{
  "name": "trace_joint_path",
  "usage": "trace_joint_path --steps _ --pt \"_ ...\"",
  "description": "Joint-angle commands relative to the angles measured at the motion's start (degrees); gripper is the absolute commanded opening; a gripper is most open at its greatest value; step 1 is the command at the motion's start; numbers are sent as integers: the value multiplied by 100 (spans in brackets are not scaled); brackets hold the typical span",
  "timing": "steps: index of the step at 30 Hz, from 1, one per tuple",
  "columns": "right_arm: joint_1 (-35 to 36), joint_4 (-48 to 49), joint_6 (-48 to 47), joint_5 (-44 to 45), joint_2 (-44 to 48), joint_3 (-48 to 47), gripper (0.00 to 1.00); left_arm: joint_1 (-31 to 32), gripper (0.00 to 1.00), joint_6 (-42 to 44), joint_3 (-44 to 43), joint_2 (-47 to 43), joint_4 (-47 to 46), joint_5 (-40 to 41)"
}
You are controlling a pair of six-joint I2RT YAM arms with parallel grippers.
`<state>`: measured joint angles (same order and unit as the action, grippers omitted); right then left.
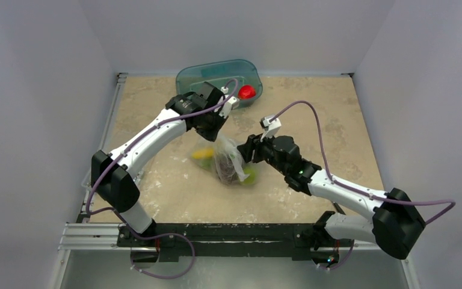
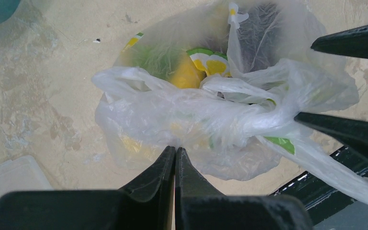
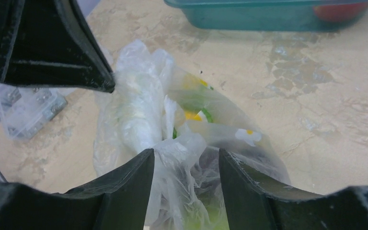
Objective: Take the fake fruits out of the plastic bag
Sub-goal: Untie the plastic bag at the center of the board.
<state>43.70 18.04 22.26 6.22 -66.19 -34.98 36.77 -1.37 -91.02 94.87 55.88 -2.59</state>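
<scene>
Bag of thin, clear, crinkly plastic (image 1: 227,158) lying mid-table on the beige mottled tabletop (image 1: 156,192), its top rising in a whitish bunched peak; contents showing through the film and all sitting inside: glossy yellow plastic banana (image 1: 203,153), dark purple grape bunch (image 1: 229,167), round green fruit (image 1: 252,176); left gripper (image 2: 175,150) pinching the bag's upper edge, fingers pressed together on the film; right gripper (image 3: 186,158) standing with fingers spread, straddling crumpled folds at the bag's right side without clamping them; teal translucent tub (image 1: 216,77) sitting at the far edge, holding a red round fruit (image 1: 246,91); flat clear box of metal parts (image 3: 28,108) lying apart from the bag, towards the table's left edge.
</scene>
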Motion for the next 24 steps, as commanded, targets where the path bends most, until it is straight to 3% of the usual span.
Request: trace_joint_path --steps 1,8,11,14,15,16,17,20,24 --pt "253 -24 -444 -211 -220 -273 53 -16 0 112 -65 -70 -51 -111" --pt "569 137 -386 -262 -721 -479 58 -20 0 103 -72 -55 -53 -94" --pt "569 -69 -22 470 -783 -530 56 -21 0 79 -82 -69 -52 -8" --pt "569 -21 721 968 -547 -247 42 -21 0 14 -76 -119 -58 218" --pt "569 75 994 1193 -377 -35 29 -20 0 -6 -63 -151 -71 318" --pt "563 194 1309 1439 -174 214 10 -20 0 -46 -36 -186 -102 488" --pt "561 318 1707 1673 74 496 0 -20 0 -93 2 -233 -160 617" --pt "544 934 2789 2177 862 1593 0 -59 0 -176 148 -406 -320 821" --pt "538 1535 2965 2254 1254 2200 0 -99 0 -201 199 -504 -355 928"
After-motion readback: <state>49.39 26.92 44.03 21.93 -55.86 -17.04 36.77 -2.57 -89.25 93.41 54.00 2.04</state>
